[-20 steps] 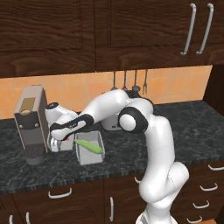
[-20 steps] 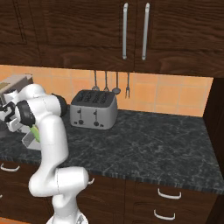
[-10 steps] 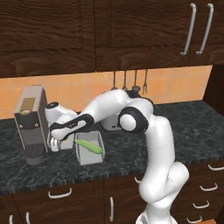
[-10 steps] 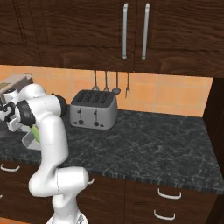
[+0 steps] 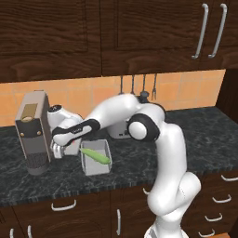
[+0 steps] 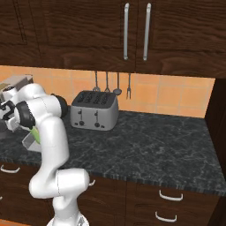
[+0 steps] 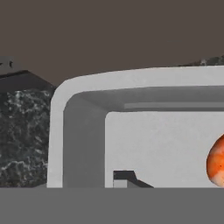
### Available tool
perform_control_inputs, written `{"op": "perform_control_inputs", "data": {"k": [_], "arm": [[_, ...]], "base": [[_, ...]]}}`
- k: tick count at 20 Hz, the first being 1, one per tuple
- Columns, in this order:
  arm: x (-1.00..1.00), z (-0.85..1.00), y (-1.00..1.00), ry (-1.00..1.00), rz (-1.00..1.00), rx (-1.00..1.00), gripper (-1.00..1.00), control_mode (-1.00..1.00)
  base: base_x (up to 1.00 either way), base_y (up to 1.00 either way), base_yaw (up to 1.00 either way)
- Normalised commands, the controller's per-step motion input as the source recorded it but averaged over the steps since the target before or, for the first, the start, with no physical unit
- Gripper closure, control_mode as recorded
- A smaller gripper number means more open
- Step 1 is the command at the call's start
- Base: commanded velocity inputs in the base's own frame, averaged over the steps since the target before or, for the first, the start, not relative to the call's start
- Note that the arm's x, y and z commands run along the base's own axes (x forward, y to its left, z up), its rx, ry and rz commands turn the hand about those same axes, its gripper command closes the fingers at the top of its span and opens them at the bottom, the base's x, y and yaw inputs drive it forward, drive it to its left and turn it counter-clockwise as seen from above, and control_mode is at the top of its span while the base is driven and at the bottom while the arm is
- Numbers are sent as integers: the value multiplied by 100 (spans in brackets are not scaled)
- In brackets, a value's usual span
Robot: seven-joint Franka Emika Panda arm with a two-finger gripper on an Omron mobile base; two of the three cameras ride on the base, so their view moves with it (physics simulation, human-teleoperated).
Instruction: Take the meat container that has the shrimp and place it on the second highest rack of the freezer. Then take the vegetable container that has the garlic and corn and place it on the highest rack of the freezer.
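Left base view: vs. a sec. ago the arm's pose was hardly changed; the gripper (image 5: 57, 150) was kept low at the counter (image 5: 186, 139), just beside the coffee machine (image 5: 33, 132). This was judged as the grasp phase on the 1st container, w/ the lift just begun. The vegetable container (image 5: 95, 166), w/ sth. green in it, was set just to the gripper's near side, untouched.

Right base view: the vegetable container (image 6: 28, 140) was glimpsed behind the arm.

Hand view: the meat container (image 7: 83, 131) was seen right ahead of the gripper, rim and wall very close, shrimp (image 7: 216, 164) inside. One dark fingertip (image 7: 124, 176) was seen inside the wall. Jaw width and whether the wall was pinched couldn't be told.
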Motion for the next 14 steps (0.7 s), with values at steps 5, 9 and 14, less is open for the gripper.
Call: {"op": "perform_control_inputs", "data": {"k": [5,9,14], "arm": [[-19,66,0,0,0,0,100,-100],[-43,59,-34,2,1,-1,100,-100],[-66,29,-57,5,2,-1,100,-100]], "base": [[0,0,0],[0,0,0],[0,0,0]]}}
